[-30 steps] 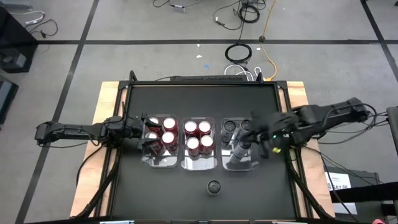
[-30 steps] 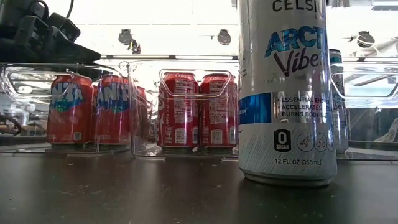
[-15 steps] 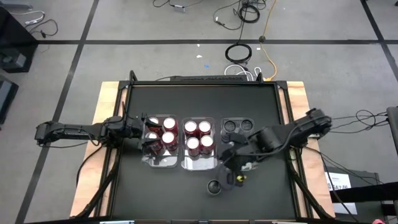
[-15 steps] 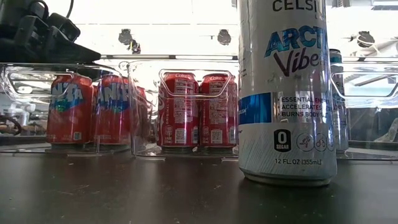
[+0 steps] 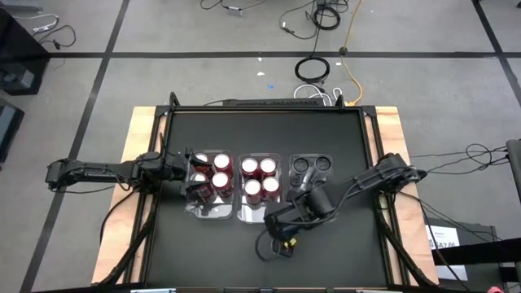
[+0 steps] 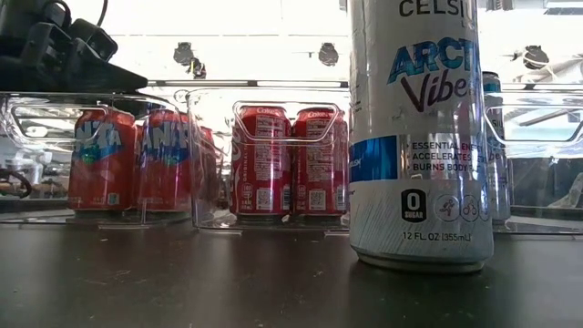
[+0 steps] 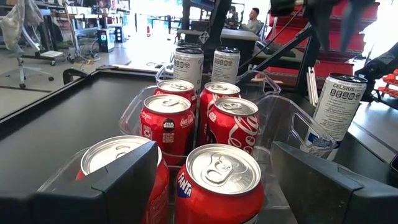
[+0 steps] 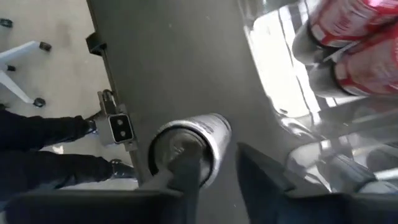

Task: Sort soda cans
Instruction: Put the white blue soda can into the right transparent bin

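One tall silver soda can (image 6: 419, 137) stands alone on the black table near its front edge. My right gripper (image 8: 221, 163) hangs over it, slanting down, fingers a little apart; one finger (image 8: 186, 174) shows in front of the can's top (image 8: 180, 140). Red soda cans fill the left clear bin (image 5: 210, 177) and the middle bin (image 5: 259, 179). Two silver cans (image 5: 310, 167) stand at the far end of the right bin. My left gripper (image 5: 186, 175) waits open and level at the left bin's left side, above its rim.
The three clear bins stand side by side across the table's middle. The right bin's near half (image 5: 309, 203) holds one silver can. Bare black tabletop (image 5: 203, 252) lies left and right of the lone can. A person's dark trouser legs show beyond the table's near edge.
My right gripper has swung from over the right bin toward the table's near edge and leftward, and now hangs over the lone silver can. It has tipped more steeply down on the way. The cans and my left arm have kept still.
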Available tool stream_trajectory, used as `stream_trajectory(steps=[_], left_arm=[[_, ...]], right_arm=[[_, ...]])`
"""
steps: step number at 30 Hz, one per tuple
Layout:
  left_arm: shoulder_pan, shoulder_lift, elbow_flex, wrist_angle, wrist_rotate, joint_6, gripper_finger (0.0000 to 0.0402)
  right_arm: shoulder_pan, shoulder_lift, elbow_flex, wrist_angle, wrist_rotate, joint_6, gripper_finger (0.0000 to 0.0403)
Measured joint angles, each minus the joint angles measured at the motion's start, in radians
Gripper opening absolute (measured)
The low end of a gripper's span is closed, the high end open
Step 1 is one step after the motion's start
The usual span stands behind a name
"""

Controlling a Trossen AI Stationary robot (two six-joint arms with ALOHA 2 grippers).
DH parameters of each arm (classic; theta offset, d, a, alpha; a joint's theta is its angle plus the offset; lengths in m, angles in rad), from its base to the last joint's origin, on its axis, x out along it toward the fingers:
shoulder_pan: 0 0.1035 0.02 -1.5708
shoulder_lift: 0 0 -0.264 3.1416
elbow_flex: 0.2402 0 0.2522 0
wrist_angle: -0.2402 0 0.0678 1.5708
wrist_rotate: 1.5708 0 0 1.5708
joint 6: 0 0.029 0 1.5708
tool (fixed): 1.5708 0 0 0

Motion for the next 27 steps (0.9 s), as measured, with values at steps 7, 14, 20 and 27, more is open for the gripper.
stream_trajectory(steps=[7, 14, 20, 27], left_arm=[[0.0, 0.0, 0.0, 0.0, 0.0, 0.0, 0.0321], [0.0, 0.0, 0.0, 0.0, 0.0, 0.0, 0.0321], [0.0, 0.0, 0.0, 0.0, 0.0, 0.0, 0.0321], [0.0, 0.0, 0.0, 0.0, 0.0, 0.0, 0.0321]], right_arm=[[0.0, 0.014, 0.0, 0.075, -0.001, -0.031, 0.0182], [0.005, 0.015, 0.0, 0.089, 0.0, -0.009, 0.0245], [0.024, 0.018, 0.0, 0.098, 0.001, -0.034, 0.026], [0.058, 0.033, -0.001, 0.106, 0.006, -0.042, 0.0259]])
